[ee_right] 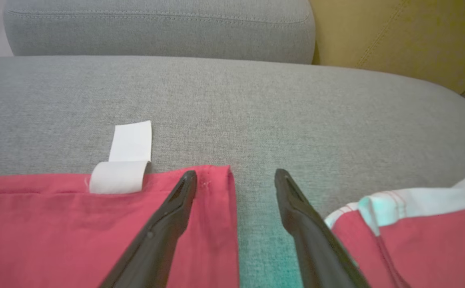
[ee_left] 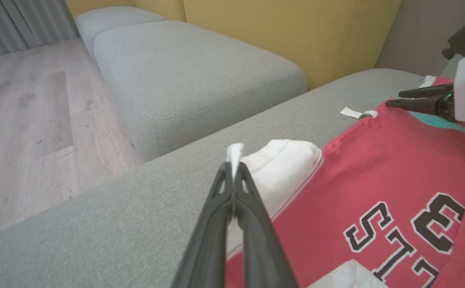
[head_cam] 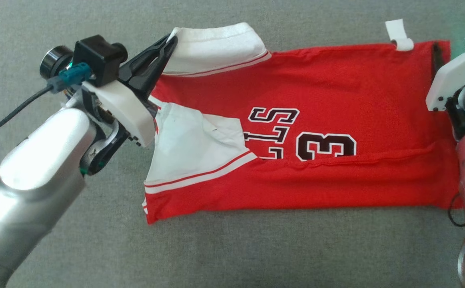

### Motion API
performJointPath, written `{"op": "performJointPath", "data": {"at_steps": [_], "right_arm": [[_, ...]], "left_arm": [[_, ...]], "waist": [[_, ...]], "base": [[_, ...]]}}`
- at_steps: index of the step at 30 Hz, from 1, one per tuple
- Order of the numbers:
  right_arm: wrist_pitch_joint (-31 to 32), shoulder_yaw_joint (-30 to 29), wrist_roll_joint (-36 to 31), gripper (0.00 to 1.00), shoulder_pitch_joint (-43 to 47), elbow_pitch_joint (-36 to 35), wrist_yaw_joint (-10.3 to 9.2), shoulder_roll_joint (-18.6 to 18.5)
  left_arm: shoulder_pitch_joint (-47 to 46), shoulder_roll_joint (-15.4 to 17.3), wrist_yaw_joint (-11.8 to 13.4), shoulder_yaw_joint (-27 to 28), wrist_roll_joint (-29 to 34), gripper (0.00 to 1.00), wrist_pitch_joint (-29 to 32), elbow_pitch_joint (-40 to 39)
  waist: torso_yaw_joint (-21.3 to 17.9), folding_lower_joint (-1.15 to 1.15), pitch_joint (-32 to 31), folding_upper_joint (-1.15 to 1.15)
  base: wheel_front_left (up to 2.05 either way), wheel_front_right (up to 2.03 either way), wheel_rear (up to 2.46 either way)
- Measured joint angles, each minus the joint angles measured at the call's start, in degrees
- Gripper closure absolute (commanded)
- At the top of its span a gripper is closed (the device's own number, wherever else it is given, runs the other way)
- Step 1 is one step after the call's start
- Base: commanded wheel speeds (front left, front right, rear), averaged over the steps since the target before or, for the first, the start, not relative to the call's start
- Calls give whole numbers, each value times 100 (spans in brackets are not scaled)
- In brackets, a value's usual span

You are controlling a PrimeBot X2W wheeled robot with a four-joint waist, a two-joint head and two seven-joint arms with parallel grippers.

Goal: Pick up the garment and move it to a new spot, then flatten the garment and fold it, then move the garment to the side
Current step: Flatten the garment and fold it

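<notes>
Grey fabric sofa seat (head_cam: 96, 248), grey ottoman (ee_left: 192, 76) nr it, yellow backrest (ee_left: 288, 32), wood floor (ee_left: 24, 120), grey curtains (ee_left: 20, 20).

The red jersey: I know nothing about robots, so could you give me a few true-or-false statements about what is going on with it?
1. The left gripper is shut on the white sleeve of the jersey. True.
2. The right gripper is clamped on the jersey's hem. False: the right gripper's fingers stand apart at the jersey's corner, one over the red cloth, one over the cushion.
3. The jersey lies on a wooden table. False: it lies on the grey cushion.
4. A white tag sticks out from the jersey's edge. True.
5. The big number printed on it is a 7. False: it is a 3.
</notes>
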Motion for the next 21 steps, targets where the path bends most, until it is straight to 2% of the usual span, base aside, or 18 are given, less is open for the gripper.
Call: {"op": "performJointPath", "data": {"at_steps": [11,12,13,14,21], "right_arm": [[121,48,-257,0,-807,1077,0,-181],[137,79,-257,9,-843,1139,0,-181],[142,132,-256,65,-890,1210,0,-182],[140,189,-254,100,-927,1272,0,-183],[-383,431,-32,100,-1008,1583,0,-159]], "left_arm": [[-127,29,51,4,34,100,91,-154],[-153,29,51,5,34,100,92,-147],[-181,29,52,5,34,100,101,-131],[-213,27,54,7,34,100,114,-103],[-244,27,80,24,34,100,86,242]], "waist": [[63,0,313,0],[61,0,316,0],[57,0,316,0],[49,0,310,0],[-67,0,200,0]], "base": [[0,0,0],[0,0,0],[0,0,0],[0,0,0],[0,0,0]]}}
